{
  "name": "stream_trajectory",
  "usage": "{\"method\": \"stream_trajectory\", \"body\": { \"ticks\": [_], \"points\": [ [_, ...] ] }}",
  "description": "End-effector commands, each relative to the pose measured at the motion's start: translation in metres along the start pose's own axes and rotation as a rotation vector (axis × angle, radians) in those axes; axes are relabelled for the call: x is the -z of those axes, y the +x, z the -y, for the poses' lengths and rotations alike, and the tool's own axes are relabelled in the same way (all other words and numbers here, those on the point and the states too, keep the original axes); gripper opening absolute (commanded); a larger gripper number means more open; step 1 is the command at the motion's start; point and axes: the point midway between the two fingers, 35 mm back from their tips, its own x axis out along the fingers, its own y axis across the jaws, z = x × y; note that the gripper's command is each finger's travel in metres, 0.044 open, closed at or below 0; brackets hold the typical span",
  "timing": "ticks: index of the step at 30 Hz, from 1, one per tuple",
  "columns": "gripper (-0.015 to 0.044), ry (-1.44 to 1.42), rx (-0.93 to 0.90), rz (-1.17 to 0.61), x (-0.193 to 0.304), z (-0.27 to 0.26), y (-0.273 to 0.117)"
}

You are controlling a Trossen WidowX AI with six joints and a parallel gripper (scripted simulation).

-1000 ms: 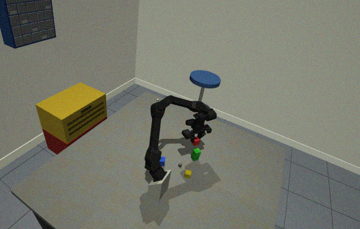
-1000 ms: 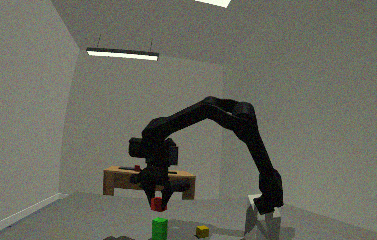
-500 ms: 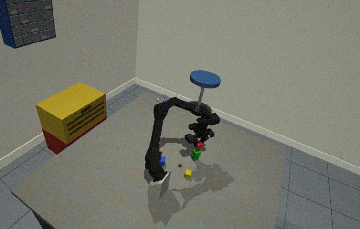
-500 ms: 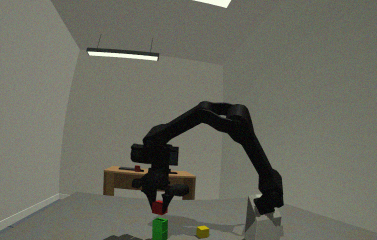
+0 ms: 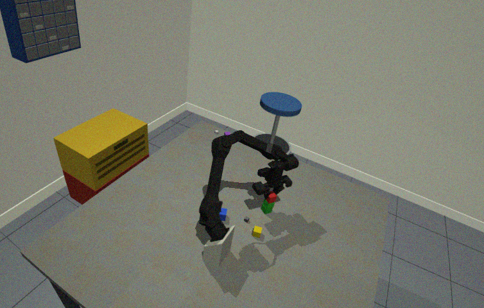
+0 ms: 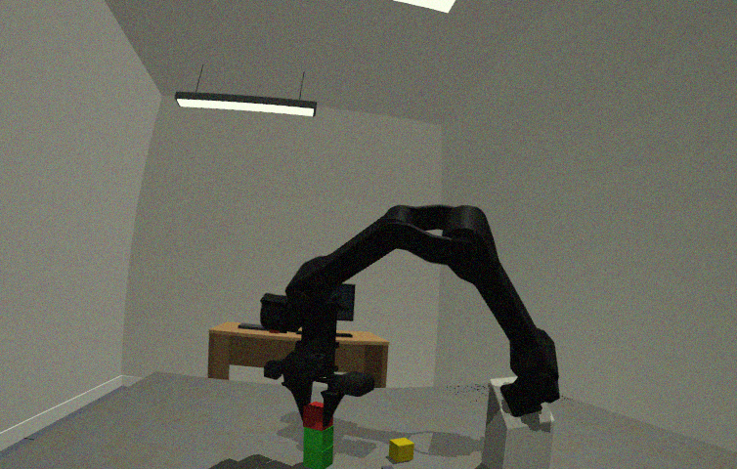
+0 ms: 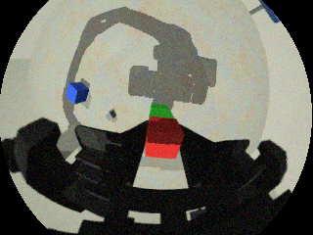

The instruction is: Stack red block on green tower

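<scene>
The gripper (image 6: 316,401) is clamping the red block (image 6: 313,415) between its fingers, pointing straight down. The block is sitting right on the green tower (image 6: 318,446); in the exterior view the two are looking in contact and well lined up (the wrist view is showing only a thin strip of green behind the red). To do this step well, I think the fingers should be opening slowly and evenly, so neither one is dragging the block sideways. Then the arm should be lifting straight up, not sweeping. The yellow block (image 6: 401,448) and blue block (image 5: 223,213) are lying well apart from the tower.
</scene>
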Motion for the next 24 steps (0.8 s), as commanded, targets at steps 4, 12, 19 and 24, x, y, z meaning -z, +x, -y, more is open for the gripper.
{"method": "stream_trajectory", "body": {
  "ticks": [4,12,19,24],
  "points": [
    [0.0,0.003,-0.001,0.004,-0.0004,-0.0002,0.0004],
    [0.0,0.003,-0.001,0.004,-0.0004,-0.0002,0.0012],
    [0.0026,0.001,-0.001,0.0,0.0001,-0.0002,0.0007],
    [0.0157,0.001,-0.001,0.0,0.0001,-0.0002,0.0007]
  ]
}}
